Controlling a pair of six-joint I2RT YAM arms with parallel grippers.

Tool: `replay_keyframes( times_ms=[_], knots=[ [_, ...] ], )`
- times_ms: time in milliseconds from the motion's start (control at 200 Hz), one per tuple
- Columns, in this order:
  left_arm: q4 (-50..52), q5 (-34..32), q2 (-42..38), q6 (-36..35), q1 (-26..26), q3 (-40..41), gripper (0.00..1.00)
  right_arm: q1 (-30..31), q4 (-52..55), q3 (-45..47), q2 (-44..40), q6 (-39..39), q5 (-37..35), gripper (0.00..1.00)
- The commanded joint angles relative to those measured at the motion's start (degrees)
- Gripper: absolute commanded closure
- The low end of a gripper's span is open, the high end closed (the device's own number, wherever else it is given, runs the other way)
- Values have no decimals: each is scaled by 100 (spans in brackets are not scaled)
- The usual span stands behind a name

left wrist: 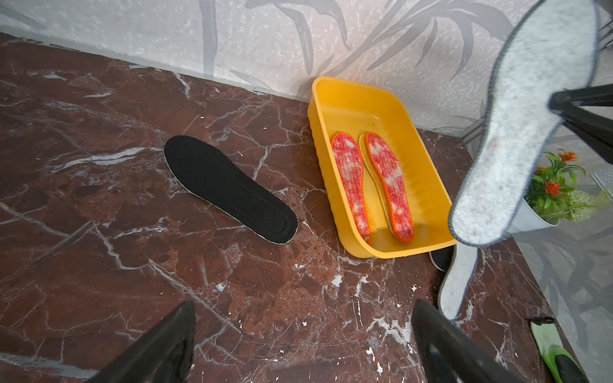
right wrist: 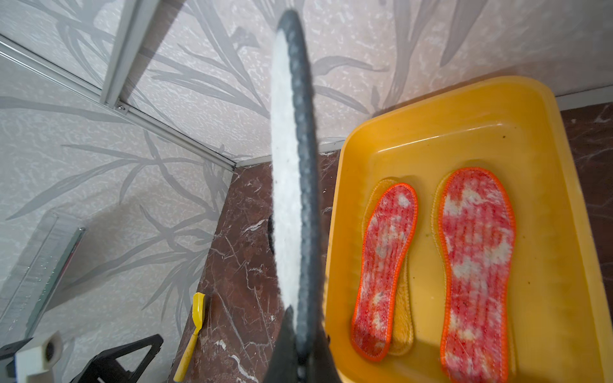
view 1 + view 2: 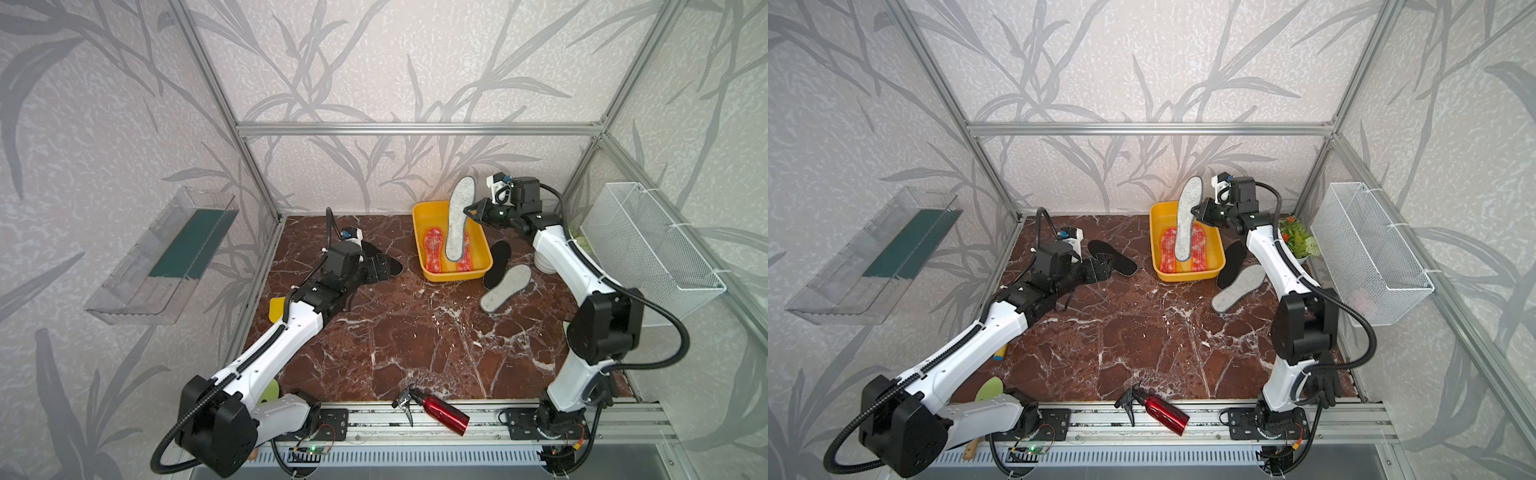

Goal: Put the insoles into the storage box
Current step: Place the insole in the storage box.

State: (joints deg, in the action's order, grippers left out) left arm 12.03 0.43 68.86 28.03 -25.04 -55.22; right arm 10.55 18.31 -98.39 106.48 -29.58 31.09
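At the left, your left gripper (image 1: 303, 306) hangs wide open and empty near a flat-lying black insole (image 1: 229, 189). Rightward, the storage box (image 3: 419, 216) holds two red-orange insoles (image 1: 351, 185). Your right gripper (image 3: 471, 210) pinches a grey felt insole (image 3: 459, 220) nearly upright above it.

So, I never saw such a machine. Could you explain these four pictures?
Two robot arms stand at a marble table; each ends in a gripper. Two pictures look down from above; two come from cameras on the wrists. The right gripper is shut on a grey insole, held upright by the yellow box. Inside lie two red insoles on yellow insoles. The left gripper is open, near a black insole. A second black insole and a second grey insole lie beside the box.
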Motion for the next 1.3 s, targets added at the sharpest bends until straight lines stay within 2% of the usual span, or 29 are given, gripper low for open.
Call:
replay_keyframes(
  times_ms=[0, 300, 460, 1295],
  knots=[
    [102, 98, -59, -58, 37, -20, 1, 95, 445, -523, 582, 234, 106, 100],
    [193, 37, -179, -80, 68, 54, 1, 323, 1184, -2022, 2016, 634, 228, 100],
    [273, 10, -190, -102, 76, 33, 1, 406, 1462, -2484, 2513, 616, 211, 100],
    [395, 49, -163, -131, 94, -11, 1, 446, 1771, -3446, 3526, 465, 185, 100]
  ],
)
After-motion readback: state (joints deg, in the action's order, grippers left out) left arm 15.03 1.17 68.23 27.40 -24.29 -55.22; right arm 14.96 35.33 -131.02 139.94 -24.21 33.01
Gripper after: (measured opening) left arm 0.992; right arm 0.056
